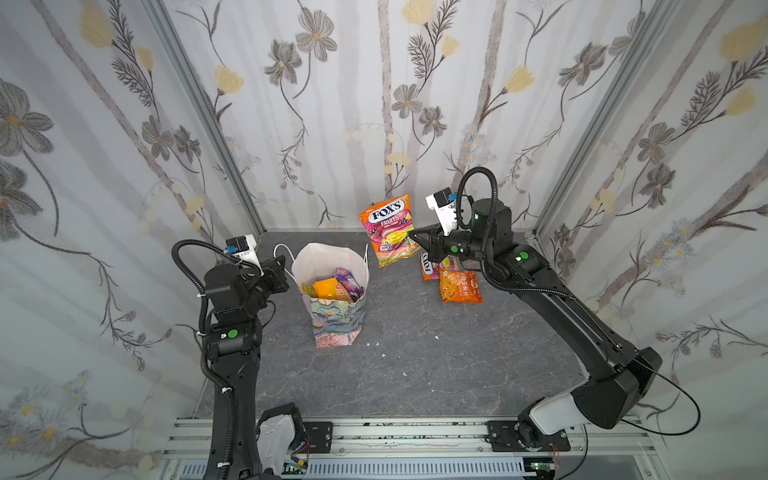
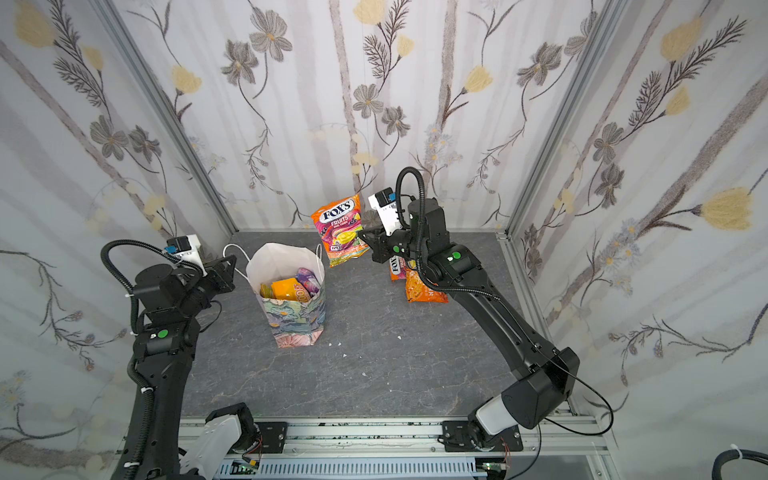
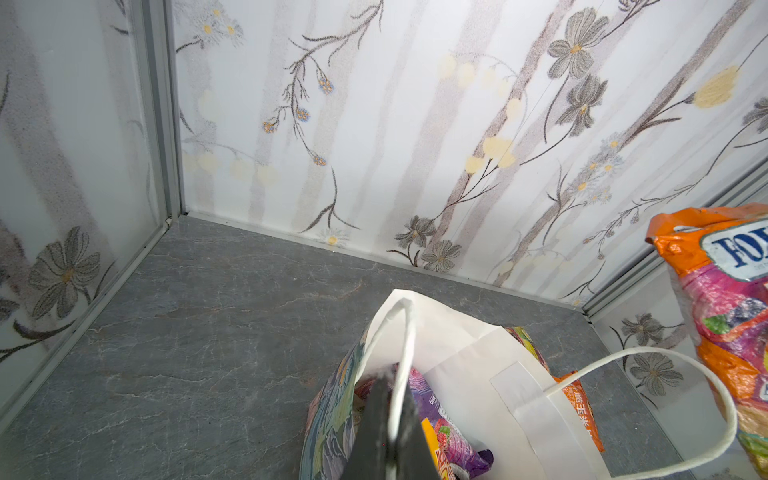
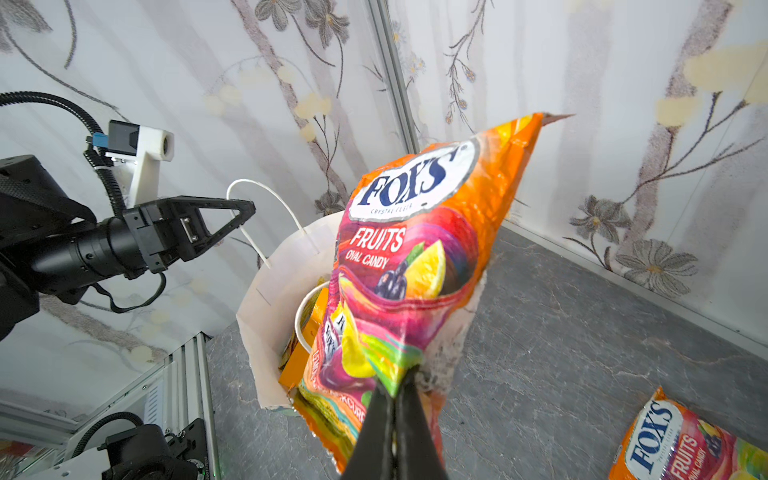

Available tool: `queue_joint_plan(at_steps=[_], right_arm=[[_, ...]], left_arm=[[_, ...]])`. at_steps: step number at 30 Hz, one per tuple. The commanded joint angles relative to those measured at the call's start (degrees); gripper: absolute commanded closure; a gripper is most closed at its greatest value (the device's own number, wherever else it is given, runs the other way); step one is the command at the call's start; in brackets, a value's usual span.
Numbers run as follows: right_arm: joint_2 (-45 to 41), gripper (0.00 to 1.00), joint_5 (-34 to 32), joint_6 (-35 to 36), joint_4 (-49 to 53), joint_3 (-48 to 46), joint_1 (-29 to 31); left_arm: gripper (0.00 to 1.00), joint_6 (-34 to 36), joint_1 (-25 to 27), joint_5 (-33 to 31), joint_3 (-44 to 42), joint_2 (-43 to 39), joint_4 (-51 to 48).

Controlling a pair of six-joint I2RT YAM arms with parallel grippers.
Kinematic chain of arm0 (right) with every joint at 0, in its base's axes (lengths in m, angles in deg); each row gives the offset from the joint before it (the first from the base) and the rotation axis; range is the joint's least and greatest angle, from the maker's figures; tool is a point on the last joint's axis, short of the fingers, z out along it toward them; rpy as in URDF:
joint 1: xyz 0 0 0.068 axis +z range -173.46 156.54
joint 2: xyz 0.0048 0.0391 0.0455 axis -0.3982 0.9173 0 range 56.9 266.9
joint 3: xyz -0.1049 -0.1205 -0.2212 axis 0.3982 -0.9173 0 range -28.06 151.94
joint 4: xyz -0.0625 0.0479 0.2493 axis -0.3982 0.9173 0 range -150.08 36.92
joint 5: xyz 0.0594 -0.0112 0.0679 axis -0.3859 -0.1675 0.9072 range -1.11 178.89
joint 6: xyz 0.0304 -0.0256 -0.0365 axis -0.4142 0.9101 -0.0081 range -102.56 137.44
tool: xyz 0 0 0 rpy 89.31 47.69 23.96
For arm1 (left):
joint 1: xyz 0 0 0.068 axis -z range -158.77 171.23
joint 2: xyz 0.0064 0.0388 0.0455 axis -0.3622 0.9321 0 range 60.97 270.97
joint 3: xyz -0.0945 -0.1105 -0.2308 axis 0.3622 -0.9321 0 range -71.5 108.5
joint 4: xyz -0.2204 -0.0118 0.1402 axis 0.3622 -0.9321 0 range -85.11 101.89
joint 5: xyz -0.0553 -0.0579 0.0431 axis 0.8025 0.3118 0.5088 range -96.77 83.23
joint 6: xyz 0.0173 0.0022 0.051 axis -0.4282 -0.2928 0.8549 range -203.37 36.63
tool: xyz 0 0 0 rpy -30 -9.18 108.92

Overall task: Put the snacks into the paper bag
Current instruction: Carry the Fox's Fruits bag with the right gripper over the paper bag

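The paper bag (image 1: 332, 309) (image 2: 297, 318) stands upright left of the middle, its mouth open, with orange and purple snacks (image 1: 338, 284) inside. My left gripper (image 1: 284, 258) (image 3: 395, 374) is shut on the bag's white cord handle (image 3: 405, 336) on the bag's left side. My right gripper (image 1: 411, 235) (image 4: 395, 382) is shut on the right edge of an orange FOX'S Fruits pouch (image 1: 388, 226) (image 4: 415, 249), held in the air to the right of the bag and above its rim. The held pouch (image 3: 727, 299) also shows in the left wrist view.
Two snacks lie on the grey table under the right arm: another FOX'S pouch (image 1: 428, 266) (image 4: 681, 444) and an orange pouch (image 1: 461, 286) (image 2: 424, 291). The bag's second handle (image 3: 665, 353) loops free. Flowered walls close in the back and sides. Small white crumbs (image 1: 376, 344) lie in front of the bag.
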Motion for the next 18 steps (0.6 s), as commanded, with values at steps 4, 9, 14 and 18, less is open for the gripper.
queue_joint_plan(at_steps=[4, 9, 14, 18], right_arm=[[2.4, 1.0, 3.2, 0.3, -7.1, 4.9, 3.3], [6.6, 1.0, 2.5, 1.6, -6.7, 8.7, 7.7], [11.8, 1.0, 0.3, 5.1, -1.9, 14.5, 11.8], [16.1, 1.0, -3.5, 7.2, 2.3, 19.0, 15.4]], left_arm=[[0.94, 0.1, -0.1, 0.5, 0.0, 0.0, 2.4], [0.94, 0.0, -0.1, 0.5, 0.0, -0.1, 2.4], [0.94, 0.0, -0.1, 0.6, 0.0, 0.0, 2.4], [0.94, 0.1, -0.1, 0.5, 0.0, -0.1, 2.3]])
